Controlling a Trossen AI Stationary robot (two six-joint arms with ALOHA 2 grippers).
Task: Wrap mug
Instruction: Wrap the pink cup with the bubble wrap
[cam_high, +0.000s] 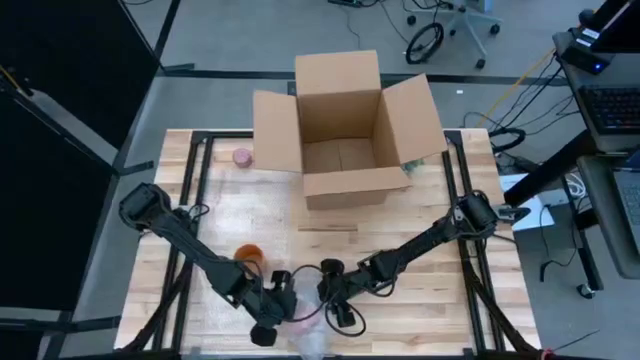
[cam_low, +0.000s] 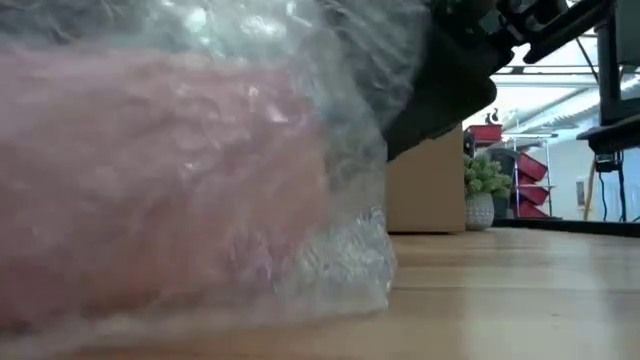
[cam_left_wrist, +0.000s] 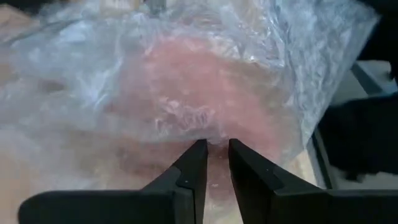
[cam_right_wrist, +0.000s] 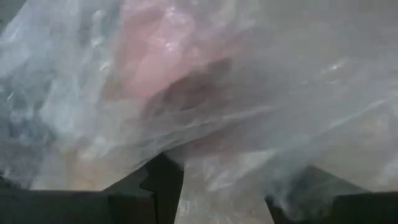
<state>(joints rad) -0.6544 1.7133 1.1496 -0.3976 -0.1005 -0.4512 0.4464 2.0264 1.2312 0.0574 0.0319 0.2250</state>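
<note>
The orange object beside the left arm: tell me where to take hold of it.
The orange object looks round from above, standing free on the table just beside the left arm's forearm. Probably take it across its rim from above, coming from its open far side; its exact shape is unclear.

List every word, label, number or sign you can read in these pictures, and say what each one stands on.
No text can be read in any view.
Cardboard box: plain faces, no print visible.
Bubble wrap over the pink mug: no lettering shows through.
Red bins in the room behind: too small to show any label.
</note>
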